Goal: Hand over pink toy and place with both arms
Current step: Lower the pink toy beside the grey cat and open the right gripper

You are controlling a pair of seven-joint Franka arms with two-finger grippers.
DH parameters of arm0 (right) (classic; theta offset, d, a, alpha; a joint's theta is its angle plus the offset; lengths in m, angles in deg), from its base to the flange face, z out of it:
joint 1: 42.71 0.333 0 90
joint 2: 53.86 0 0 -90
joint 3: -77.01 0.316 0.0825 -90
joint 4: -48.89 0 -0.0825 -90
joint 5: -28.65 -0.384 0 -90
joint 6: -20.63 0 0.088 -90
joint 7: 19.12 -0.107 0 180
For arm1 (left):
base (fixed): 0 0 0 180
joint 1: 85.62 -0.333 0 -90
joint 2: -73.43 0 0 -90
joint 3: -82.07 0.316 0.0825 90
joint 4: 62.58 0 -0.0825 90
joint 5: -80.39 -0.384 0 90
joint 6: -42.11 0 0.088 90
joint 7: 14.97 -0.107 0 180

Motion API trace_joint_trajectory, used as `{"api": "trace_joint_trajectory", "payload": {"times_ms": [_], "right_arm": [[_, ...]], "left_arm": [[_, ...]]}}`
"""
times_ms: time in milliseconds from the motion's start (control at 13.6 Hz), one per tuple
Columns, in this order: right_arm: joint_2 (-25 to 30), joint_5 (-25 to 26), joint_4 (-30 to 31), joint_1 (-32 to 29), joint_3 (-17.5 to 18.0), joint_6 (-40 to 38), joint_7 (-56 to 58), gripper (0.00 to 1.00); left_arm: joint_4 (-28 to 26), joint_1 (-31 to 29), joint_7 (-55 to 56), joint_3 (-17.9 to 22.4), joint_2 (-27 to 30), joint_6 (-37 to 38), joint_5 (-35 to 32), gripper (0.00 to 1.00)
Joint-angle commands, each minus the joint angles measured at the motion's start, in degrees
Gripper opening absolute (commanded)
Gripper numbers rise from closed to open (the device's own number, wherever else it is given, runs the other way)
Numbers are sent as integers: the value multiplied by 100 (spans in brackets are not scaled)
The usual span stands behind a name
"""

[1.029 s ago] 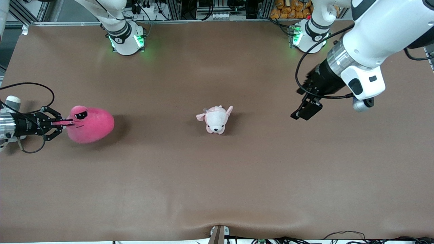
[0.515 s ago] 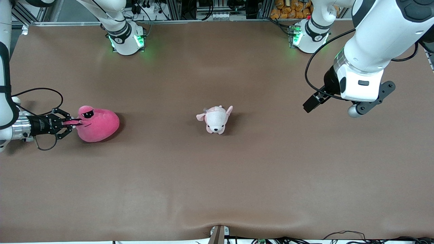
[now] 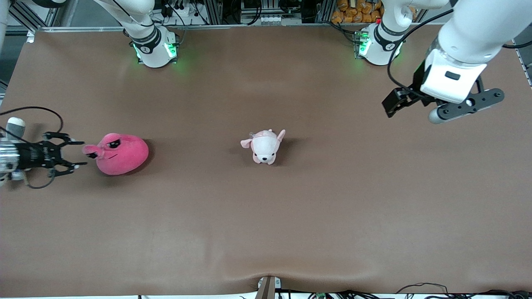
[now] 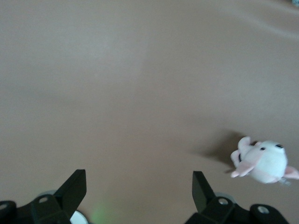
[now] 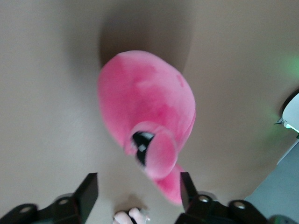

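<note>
The hot-pink toy (image 3: 119,153) lies on the brown table (image 3: 266,216) toward the right arm's end. My right gripper (image 3: 80,153) is open and empty, up over the table beside the toy, its fingertips just short of the toy's eye bumps. In the right wrist view the toy (image 5: 147,116) fills the middle, and one eye bump reaches down between the open fingers of the right gripper (image 5: 138,191). My left gripper (image 3: 394,103) is open and empty, up over the table near the left arm's base. The left gripper (image 4: 139,186) shows only bare table between its fingers.
A small pale pink-and-white puppy plush (image 3: 264,146) sits at the table's middle. It also shows in the left wrist view (image 4: 261,161). The two arm bases (image 3: 153,47) (image 3: 378,43) stand along the table's edge farthest from the front camera.
My right gripper opened, let go of the pink toy's eye bump and drew back from it. The toy now rests free on the table. My left arm swung out toward the table's side edge.
</note>
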Motion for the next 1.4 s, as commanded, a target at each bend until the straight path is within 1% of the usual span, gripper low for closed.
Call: {"api": "trace_joint_trajectory", "payload": {"times_ms": [0,147,294,368,441,515,588,662,735,809,882,956,1029,1103,1176,1250,1324], "right_arm": [[80,-20,-1025,463,30,-420,-95,100],[272,15,-1501,912,-6,-403,-52,100],[492,85,-1643,1185,-6,-412,-16,100],[606,355,-1670,1351,3,-412,167,100],[729,793,-1705,1553,3,-438,647,100],[896,1310,-1696,1816,12,-499,1357,100],[1019,1907,-1705,2132,-6,-787,2016,100],[1107,2331,-1714,2370,-6,-929,2545,100],[1265,2622,-1714,2442,3,-957,3246,100],[1354,2773,-1714,2425,-6,-957,4150,100],[1433,2923,-1714,2382,-23,-957,5090,100],[1512,3142,-1714,2364,-41,-957,6065,100],[1591,3248,-1714,2303,-50,-957,6988,100],[1731,3171,-1705,2085,-58,-957,7702,100],[1924,3014,-1627,1856,-41,-1018,7970,100],[2100,2742,-1435,1732,-50,-1184,7764,100],[2293,2565,-1111,1635,-50,-1177,7292,100]], "left_arm": [[-47,-562,-979,23,393,194,-69,100],[-91,-1080,-1674,23,526,325,-25,100],[-196,-1223,-1853,41,649,510,-17,100],[-292,-1467,-1914,-3,728,510,18,100],[-371,-1600,-1975,-81,798,502,27,100],[-442,-1645,-2089,-91,851,510,36,100],[-573,-1654,-2134,-91,1000,502,36,100],[-714,-1637,-2143,-91,1123,493,36,100],[-889,-1628,-2160,-82,1228,484,62,100],[-1073,-1558,-2161,-30,1369,484,63,100],[-1136,-1392,-2161,144,1414,484,63,100],[-1146,-1121,-2161,416,1432,484,63,100],[-1154,-953,-2161,593,1440,440,71,100],[-1154,-907,-2161,621,1440,336,71,100],[-1172,-907,-2161,612,1449,248,71,100],[-1250,-916,-2161,603,1458,47,71,100],[-1364,-924,-2169,603,1536,-147,71,100]]}}
